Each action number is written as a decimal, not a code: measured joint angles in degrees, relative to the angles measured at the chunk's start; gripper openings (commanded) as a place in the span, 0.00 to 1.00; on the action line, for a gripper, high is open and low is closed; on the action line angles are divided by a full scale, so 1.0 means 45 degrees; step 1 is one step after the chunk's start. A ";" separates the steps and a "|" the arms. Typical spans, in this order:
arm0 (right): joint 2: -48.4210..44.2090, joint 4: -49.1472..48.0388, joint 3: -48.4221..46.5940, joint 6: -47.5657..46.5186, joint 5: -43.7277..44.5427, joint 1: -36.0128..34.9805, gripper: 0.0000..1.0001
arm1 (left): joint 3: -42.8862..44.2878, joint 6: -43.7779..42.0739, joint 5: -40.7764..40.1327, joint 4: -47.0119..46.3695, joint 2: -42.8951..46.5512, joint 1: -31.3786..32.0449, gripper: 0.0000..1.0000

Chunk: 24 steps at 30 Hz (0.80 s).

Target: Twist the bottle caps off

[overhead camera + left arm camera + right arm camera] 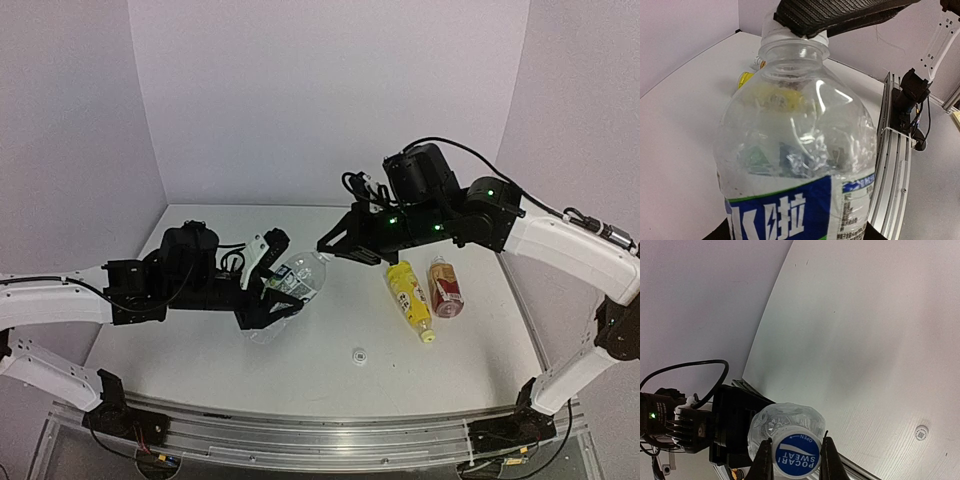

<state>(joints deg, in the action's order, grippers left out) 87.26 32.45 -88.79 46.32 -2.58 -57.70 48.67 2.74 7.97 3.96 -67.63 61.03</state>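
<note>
My left gripper (272, 296) is shut on the clear bottle (297, 281) with the blue-white label (790, 212) and holds it tilted above the table, neck toward the right arm. In the left wrist view the bottle fills the frame and hides my own fingers. My right gripper (796, 456) is shut on the bottle's blue-topped white cap (796, 454), with one finger (765, 462) on each side of it. The slim yellow bottle (411, 296) and the short amber bottle (445, 288) lie side by side on the table at the right, under the right arm.
A small loose white cap (358, 354) lies on the white table (200, 350) in front of the held bottle; it also shows in the right wrist view as the loose cap (922, 431). The metal rail (320, 440) runs along the near edge. Walls enclose the back and sides.
</note>
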 measured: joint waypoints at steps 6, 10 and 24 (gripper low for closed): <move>-0.0159 -0.0271 0.0268 -0.1724 -0.1855 0.0075 0.00 | -0.1046 0.0391 0.1348 -0.0800 0.0879 -0.0105 0.00; -0.0380 -0.0272 0.0741 -0.4078 -0.4378 0.0212 0.00 | -0.2020 0.1232 0.3400 -0.1713 0.1446 -0.0134 0.00; -0.1460 -0.0886 0.2364 -1.1099 -0.9341 0.0326 0.77 | -0.2779 0.3493 0.7896 -0.4018 0.1305 0.0170 0.00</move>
<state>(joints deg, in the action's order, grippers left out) 80.69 28.47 -78.15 -3.63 -44.62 -56.23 36.16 18.46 43.50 -14.12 -61.76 61.79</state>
